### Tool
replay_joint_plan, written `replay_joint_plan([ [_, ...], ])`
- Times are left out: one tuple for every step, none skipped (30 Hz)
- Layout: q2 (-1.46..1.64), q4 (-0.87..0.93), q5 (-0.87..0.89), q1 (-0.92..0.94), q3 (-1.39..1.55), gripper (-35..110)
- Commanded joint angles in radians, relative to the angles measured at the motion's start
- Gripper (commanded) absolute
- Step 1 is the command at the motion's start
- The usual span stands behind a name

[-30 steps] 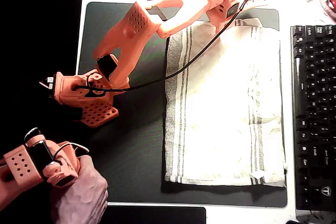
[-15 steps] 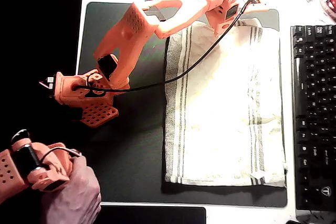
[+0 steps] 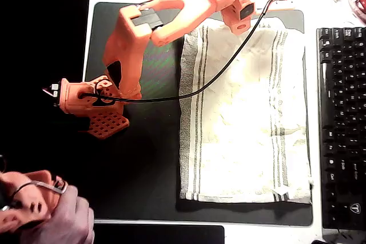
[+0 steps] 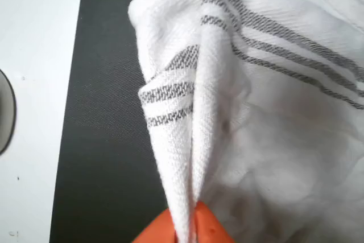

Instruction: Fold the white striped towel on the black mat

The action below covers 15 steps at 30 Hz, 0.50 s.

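The white striped towel (image 3: 246,124) lies spread on the right half of the black mat (image 3: 143,164), its grey stripes running along the left and right sides. My orange gripper (image 3: 242,22) is at the towel's far edge, near the mat's top border. In the wrist view the gripper (image 4: 183,229) is shut on a pinched fold of the towel (image 4: 182,140). That fold rises off the mat (image 4: 102,112) as a narrow ridge with stripes on it. The fingertips (image 4: 207,227) show only as orange points at the bottom.
A black keyboard (image 3: 342,124) lies along the mat's right edge. The arm's base (image 3: 91,104) stands on the mat's left part, and its black cable (image 3: 217,67) hangs over the towel's upper left. White table (image 4: 34,83) borders the mat.
The arm's elbow has risen and swung left, and the gripper has shifted slightly left at the towel's far edge. That edge now stands pulled up and bunched.
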Motion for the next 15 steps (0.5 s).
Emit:
replay_joint_plan([
  [0.133,0.021,-0.009,0.041,0.015,0],
  [0.155,0.029,-0.011,0.057,0.015,0],
  [0.176,0.041,-0.014,0.075,0.017,0],
  [0.195,0.058,-0.015,0.095,0.015,0],
  [0.213,0.069,-0.015,0.117,0.015,0],
  [0.233,0.078,-0.020,0.140,0.018,0],
  [0.255,0.094,-0.026,0.164,0.021,0],
  [0.279,0.100,-0.032,0.190,0.028,0],
  [0.302,0.104,-0.048,0.219,0.034,0],
  [0.322,0.104,-0.063,0.250,0.041,0],
  [0.339,0.104,-0.075,0.281,0.043,0],
  [0.354,0.109,-0.094,0.313,0.046,0],
  [0.367,0.112,-0.106,0.345,0.049,0],
  [0.376,0.114,-0.117,0.376,0.051,0],
  [0.387,0.118,-0.135,0.410,0.054,0],
])
